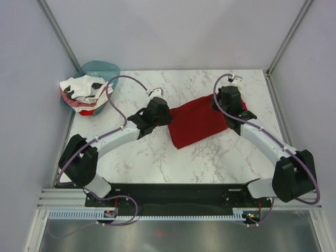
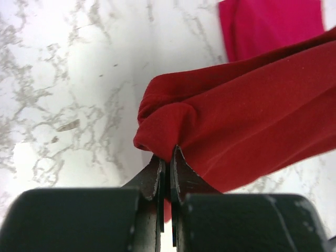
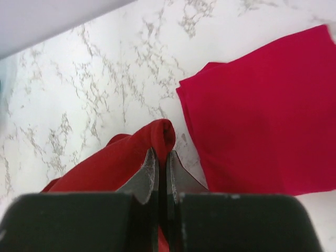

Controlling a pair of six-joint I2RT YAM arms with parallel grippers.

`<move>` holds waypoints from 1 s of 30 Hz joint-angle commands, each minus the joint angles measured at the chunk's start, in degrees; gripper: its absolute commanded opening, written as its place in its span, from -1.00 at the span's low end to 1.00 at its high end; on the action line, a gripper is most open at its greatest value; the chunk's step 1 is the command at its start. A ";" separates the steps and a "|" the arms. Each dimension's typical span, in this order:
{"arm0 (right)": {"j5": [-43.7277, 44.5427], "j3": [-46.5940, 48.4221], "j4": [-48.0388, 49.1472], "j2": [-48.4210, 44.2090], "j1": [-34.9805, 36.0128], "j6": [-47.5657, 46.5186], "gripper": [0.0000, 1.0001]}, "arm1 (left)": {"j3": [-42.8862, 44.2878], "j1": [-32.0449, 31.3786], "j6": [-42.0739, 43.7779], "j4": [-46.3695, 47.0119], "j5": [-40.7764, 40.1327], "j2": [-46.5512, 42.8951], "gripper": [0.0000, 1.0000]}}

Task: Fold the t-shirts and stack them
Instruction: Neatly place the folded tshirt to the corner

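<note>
From above, the maroon shirt [image 1: 197, 123] spans mid-worktop [image 1: 210, 163] between our left gripper [image 1: 167, 113] and right gripper [image 1: 223, 105]; white shirts [image 1: 79, 89] heap in the basin [image 1: 102, 68]. Left wrist: we pinch a maroon fold tight, with the pink shirt [image 2: 273, 26] flat beyond. Right wrist: we clamp another maroon edge beside the pink shirt.

The left arm [image 1: 113, 137] stretches from its near-left base toward the middle, bent at the elbow. The right arm [image 1: 262, 139] mirrors it, reaching far and left. The left gripper [image 2: 168, 152] and right gripper [image 3: 161, 155] each have fingers [image 2: 152, 178] pressed together, pinching a fold of the shirt [image 2: 252, 121].
</note>
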 commanded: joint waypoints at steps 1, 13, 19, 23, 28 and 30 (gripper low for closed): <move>4.98 1.01 -1.87 -4.31 -3.71 -0.09 -1.00 | 0.26 -2.92 -1.64 2.76 -4.54 -2.94 -0.96; -1.80 5.50 -7.49 -1.06 -20.85 1.67 -1.00 | 16.59 -11.18 -4.81 6.89 -4.98 14.01 -0.96; -4.25 6.55 -5.57 4.64 -29.91 5.27 -1.00 | 28.21 -12.68 -3.06 7.51 -5.42 23.41 -0.96; -4.88 7.95 -2.75 8.51 -31.93 7.55 -1.00 | 30.59 -12.68 -0.95 12.51 -6.39 25.97 -0.96; -3.21 11.64 -1.61 11.94 -32.02 7.82 -0.97 | 33.05 -12.68 3.79 15.77 -8.14 27.82 -0.96; -2.41 12.70 -0.99 12.91 -32.02 8.17 -0.97 | 33.31 -12.68 4.76 16.82 -8.15 28.08 -0.96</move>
